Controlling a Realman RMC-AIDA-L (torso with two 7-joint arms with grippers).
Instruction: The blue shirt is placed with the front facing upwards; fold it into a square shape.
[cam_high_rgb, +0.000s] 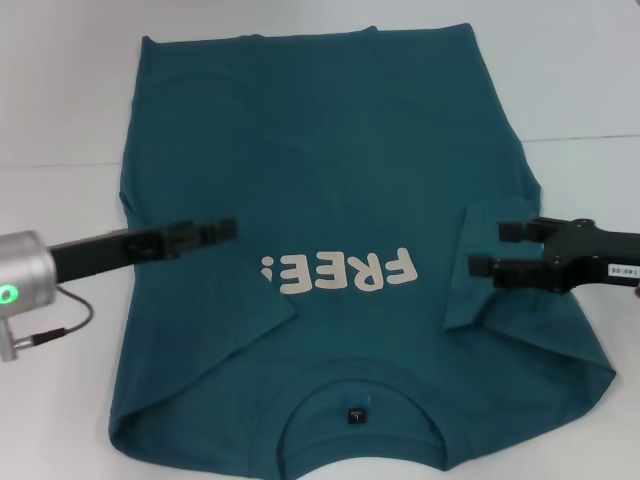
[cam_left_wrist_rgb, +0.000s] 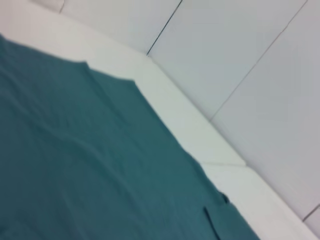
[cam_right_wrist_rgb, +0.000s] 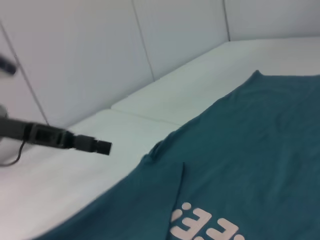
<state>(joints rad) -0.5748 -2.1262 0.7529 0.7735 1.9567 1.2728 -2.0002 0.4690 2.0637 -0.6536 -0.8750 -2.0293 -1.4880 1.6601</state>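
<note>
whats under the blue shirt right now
The blue shirt lies flat on the white table, with both sleeves folded in on top. Anything beneath the fabric is covered; no bulge shows.

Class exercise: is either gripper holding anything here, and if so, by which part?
Nothing is held. The open right gripper and the left gripper both hover over the dark teal-blue cotton T-shirt, gripping no fabric.

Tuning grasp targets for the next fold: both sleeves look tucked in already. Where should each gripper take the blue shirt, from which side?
Judging by pose, pinch the blue shirt at its collar-end corners, nearest the robot: left gripper from the left edge, right gripper from the right. The shirt lies flat, sleeves folded inward, collar nearest the robot, so those corners are free to lift toward the far hem.
</note>
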